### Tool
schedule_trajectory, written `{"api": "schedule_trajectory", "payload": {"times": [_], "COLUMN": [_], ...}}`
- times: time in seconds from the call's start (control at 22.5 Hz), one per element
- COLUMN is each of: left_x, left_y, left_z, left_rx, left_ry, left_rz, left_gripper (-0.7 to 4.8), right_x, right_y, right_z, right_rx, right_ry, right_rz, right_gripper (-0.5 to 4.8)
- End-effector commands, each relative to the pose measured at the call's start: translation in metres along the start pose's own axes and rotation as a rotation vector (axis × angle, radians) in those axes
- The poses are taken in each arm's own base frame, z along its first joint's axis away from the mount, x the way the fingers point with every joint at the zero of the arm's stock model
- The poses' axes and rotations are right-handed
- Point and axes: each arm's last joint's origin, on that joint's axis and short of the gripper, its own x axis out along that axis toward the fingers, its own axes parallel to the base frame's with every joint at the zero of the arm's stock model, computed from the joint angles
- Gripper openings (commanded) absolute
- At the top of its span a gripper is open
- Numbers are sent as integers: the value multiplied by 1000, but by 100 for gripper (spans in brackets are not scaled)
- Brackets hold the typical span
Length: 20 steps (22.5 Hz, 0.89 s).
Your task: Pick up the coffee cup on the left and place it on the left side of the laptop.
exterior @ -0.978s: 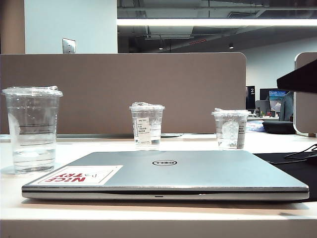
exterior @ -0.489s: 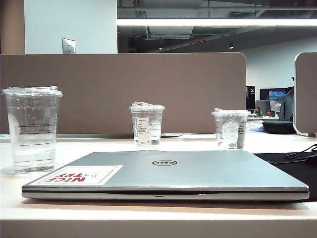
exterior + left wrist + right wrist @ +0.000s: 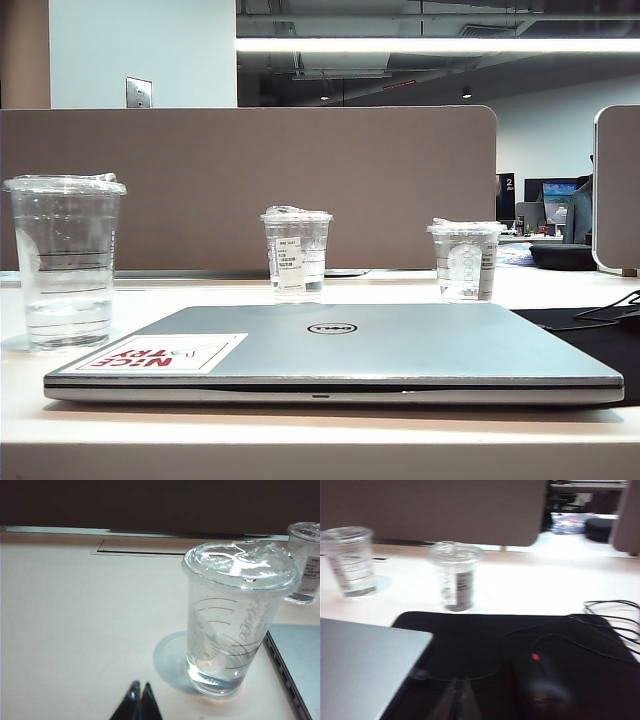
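The coffee cup (image 3: 66, 262), tall and clear with thin black lines and a flat lid, stands upright on the pale table beside the left edge of the closed silver laptop (image 3: 380, 345). In the left wrist view the coffee cup (image 3: 235, 625) is close ahead and to one side of my left gripper (image 3: 140, 686), which is shut and empty over bare table, apart from the cup. The laptop's edge (image 3: 300, 660) shows beside the cup. My right gripper (image 3: 459, 682) is shut and empty above a black mat, near the laptop's corner (image 3: 360, 665). Neither gripper appears in the exterior view.
Behind the laptop stand two shorter clear cups, one with a white label (image 3: 296, 254) and one with a round logo (image 3: 465, 260). A brown partition (image 3: 250, 180) closes the back. Right of the laptop lie a black mat (image 3: 485, 640), a mouse (image 3: 540, 680) and cables (image 3: 615, 620).
A dark part of the right arm that showed at the exterior view's upper right a second ago has swung out of view. The cups and laptop have not moved.
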Motion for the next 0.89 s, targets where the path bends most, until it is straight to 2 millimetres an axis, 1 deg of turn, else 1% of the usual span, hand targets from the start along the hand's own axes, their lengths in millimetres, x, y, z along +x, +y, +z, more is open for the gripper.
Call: {"api": "schedule_trajectory", "payload": {"times": [0.04, 0.89], "left_x": [0, 0], "left_y": [0, 0], "left_z": [2, 2], "left_rx": [7, 7], "left_ry": [-15, -15], "left_rz": [0, 0], "left_gripper": [-6, -5], "right_x": [0, 0], "right_y": [-3, -4], "right_z": [0, 0], "right_rx": [-3, 55], "right_ry": [-15, -17], "right_rz": [-33, -42], "right_gripper": [-4, -4]}}
